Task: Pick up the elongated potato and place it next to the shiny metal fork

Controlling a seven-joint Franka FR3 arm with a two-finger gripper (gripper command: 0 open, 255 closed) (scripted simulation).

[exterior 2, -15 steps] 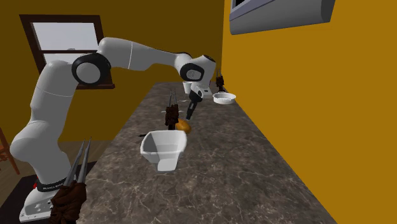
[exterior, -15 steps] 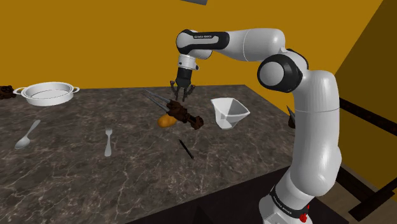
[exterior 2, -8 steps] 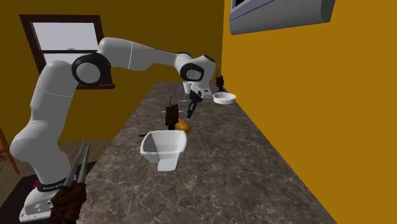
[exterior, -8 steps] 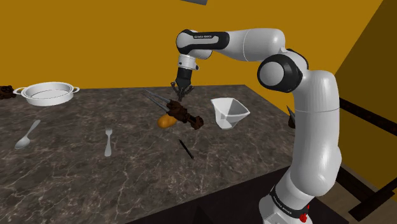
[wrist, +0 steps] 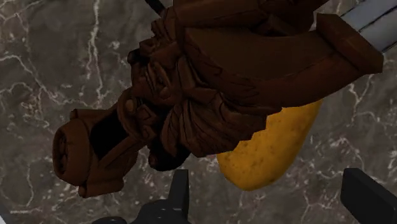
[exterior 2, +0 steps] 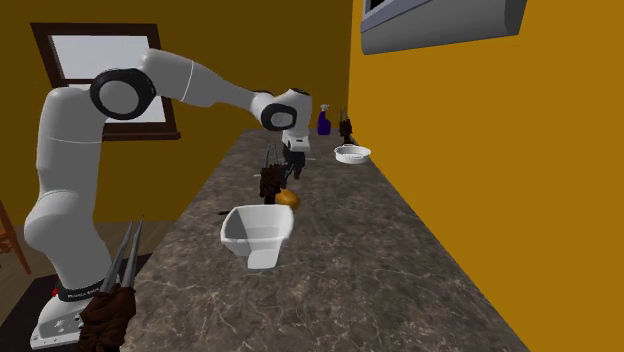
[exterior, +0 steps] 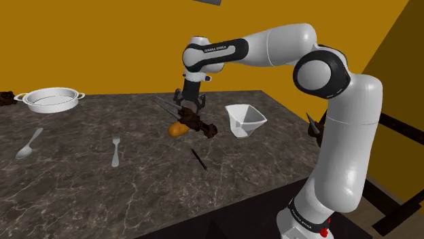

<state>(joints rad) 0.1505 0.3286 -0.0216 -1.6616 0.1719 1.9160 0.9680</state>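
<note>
Our single gripper (exterior: pixel 189 106) hangs over the dark marble counter (exterior: pixel 81 190), its two black fingers standing well apart and clasping nothing. The elongated potato (exterior: pixel 178 128) lies on the stone just below it, touching or tucked against a dark brown carved piece (exterior: pixel 198 123). In the wrist view we see the potato (wrist: pixel 270 153) straight ahead of the open gripper (wrist: pixel 273 203). Its free end lies in line with the gap between the fingers, and its far end is hidden under the carved piece (wrist: pixel 210 95). Its long axis slants to the line on which the fingers would close, so we judge a turn of the wrist may be needed. How far the carving covers the potato is clear from the wrist view and uncertain from the shoulder view. The shoulder view gives us the goal instead: the metal fork (exterior: pixel 115 151), well apart toward that view's left. The second exterior view sets the gripper (exterior 2: pixel 291 165) just above the potato (exterior 2: pixel 288 198).
</note>
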